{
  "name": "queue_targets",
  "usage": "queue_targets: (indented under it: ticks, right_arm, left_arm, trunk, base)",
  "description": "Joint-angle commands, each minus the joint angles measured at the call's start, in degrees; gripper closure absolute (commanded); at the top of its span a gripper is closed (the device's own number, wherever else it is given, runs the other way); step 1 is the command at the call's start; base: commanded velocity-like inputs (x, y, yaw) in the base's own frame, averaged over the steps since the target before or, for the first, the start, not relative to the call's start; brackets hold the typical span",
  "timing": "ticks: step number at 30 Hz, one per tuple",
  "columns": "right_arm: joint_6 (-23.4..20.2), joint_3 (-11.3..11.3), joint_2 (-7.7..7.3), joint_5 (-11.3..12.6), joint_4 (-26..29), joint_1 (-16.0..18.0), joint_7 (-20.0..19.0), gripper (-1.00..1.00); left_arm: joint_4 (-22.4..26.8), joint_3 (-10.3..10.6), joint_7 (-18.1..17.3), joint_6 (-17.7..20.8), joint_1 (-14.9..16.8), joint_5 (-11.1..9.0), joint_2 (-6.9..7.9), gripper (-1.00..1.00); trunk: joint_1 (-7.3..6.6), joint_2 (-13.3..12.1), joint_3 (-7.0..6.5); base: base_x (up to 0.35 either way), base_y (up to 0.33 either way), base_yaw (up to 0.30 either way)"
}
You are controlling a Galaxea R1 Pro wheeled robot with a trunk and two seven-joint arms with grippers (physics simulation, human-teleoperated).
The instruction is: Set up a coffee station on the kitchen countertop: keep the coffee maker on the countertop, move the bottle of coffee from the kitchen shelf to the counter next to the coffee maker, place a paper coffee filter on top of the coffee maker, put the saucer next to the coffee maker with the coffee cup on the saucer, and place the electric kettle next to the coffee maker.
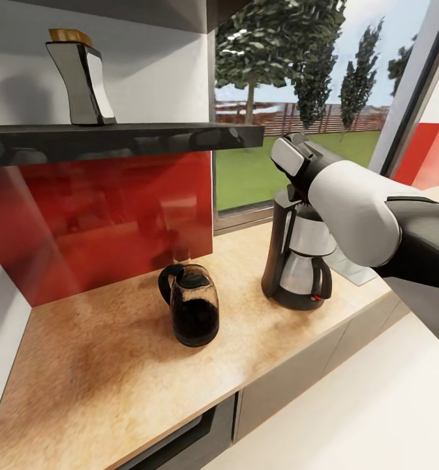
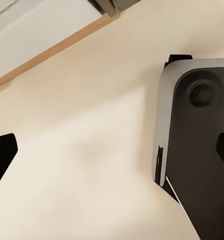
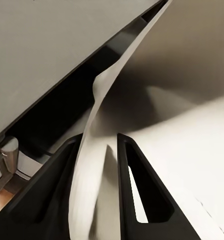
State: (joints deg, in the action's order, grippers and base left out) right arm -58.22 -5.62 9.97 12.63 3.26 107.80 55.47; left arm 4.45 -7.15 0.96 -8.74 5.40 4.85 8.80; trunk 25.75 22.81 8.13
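Head view: coffee maker (image 1: 297, 261) upright on kitchen countertop (image 1: 102, 365); electric kettle (image 1: 192, 305) well apart to its left; bottle of coffee (image 1: 82, 78) above on kitchen shelf (image 1: 121, 138). Right arm (image 1: 369, 209) over coffee maker. Right gripper (image 3: 99, 200) pinches paper coffee filter (image 3: 104, 115). Left gripper (image 2: 112, 160) jaws spread, nothing between.

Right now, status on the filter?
Right claw shut on paper coffee filter. Left claw open, empty. Right arm over coffee maker; bottle of coffee on kitchen shelf.
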Motion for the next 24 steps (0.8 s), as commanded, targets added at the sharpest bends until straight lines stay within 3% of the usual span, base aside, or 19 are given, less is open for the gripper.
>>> queue_targets:
  ticks: [1,24]
  right_arm:
    - [-0.04,-0.44,0.02,0.20,0.08,0.04,0.60,1.00]
    - [-0.05,-0.44,-1.44,0.03,0.00,-0.22,0.84,1.00]
  left_arm:
    - [-0.06,-0.41,0.10,-0.23,0.05,0.51,-0.01,-1.00]
    - [-0.06,-0.41,0.10,-0.24,0.05,0.60,-0.12,-1.00]
  trunk:
    - [0.03,0.11,0.12]
    - [0.03,0.11,0.12]
  base:
    - [0.000,0.000,0.000]
    - [0.000,0.000,0.000]
